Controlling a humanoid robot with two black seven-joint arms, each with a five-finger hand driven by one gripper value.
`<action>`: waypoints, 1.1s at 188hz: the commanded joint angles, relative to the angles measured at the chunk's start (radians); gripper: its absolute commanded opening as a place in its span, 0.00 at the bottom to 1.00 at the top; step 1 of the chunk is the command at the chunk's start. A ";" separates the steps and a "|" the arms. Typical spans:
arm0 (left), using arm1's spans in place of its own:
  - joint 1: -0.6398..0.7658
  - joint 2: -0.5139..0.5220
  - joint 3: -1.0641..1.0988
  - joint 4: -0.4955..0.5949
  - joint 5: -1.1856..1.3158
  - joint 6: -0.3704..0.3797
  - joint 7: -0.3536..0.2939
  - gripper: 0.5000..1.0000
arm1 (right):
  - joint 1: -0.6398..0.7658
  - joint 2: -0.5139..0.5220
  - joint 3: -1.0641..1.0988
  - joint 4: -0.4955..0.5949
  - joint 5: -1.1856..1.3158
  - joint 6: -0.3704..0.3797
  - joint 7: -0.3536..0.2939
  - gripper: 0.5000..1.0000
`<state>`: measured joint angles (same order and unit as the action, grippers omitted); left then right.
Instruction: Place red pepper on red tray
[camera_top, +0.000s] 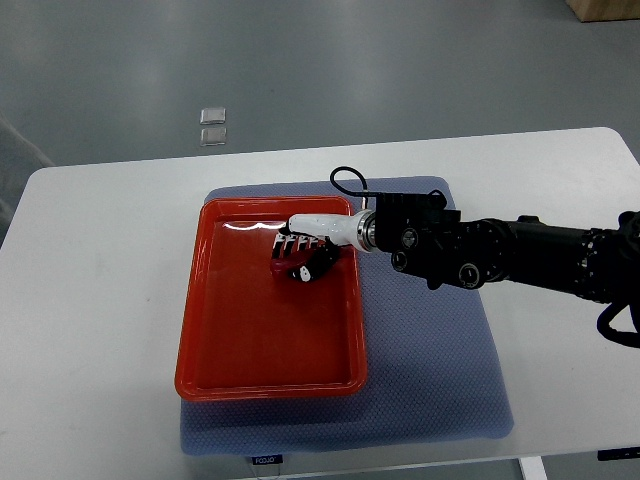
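Note:
The red tray (193, 310) lies on a blue-grey mat (430, 370) in the middle of the white table. My right arm reaches in from the right edge. Its hand (300, 258) is low over the tray's upper middle. The segmented fingers (290, 243) curl down around a red pepper (298, 268), which shows as a dark red shape under them, just above or on the tray floor. I cannot tell whether the pepper touches the tray. Most of the pepper is hidden by the hand.
The black forearm (500, 255) stretches across the right half of the mat, with a black cable loop (345, 180) above the wrist. The white table (90, 300) extends left of the tray. Two small clear squares (212, 125) lie on the floor beyond the table.

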<state>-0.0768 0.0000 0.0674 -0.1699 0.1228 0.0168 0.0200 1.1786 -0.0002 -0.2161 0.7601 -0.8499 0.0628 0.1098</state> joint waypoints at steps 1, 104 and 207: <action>0.000 0.000 0.000 0.000 0.000 0.000 0.000 1.00 | 0.000 0.000 0.001 0.001 0.000 0.000 0.002 0.26; 0.000 0.000 0.000 0.003 0.000 0.000 0.000 1.00 | 0.012 0.000 0.024 -0.001 0.009 -0.003 0.007 0.59; 0.000 0.000 0.002 0.004 0.000 0.000 0.000 1.00 | 0.070 0.000 0.380 -0.007 0.098 0.005 0.007 0.65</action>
<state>-0.0767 0.0000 0.0685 -0.1656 0.1228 0.0168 0.0198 1.2611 0.0000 0.0576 0.7528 -0.7784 0.0659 0.1152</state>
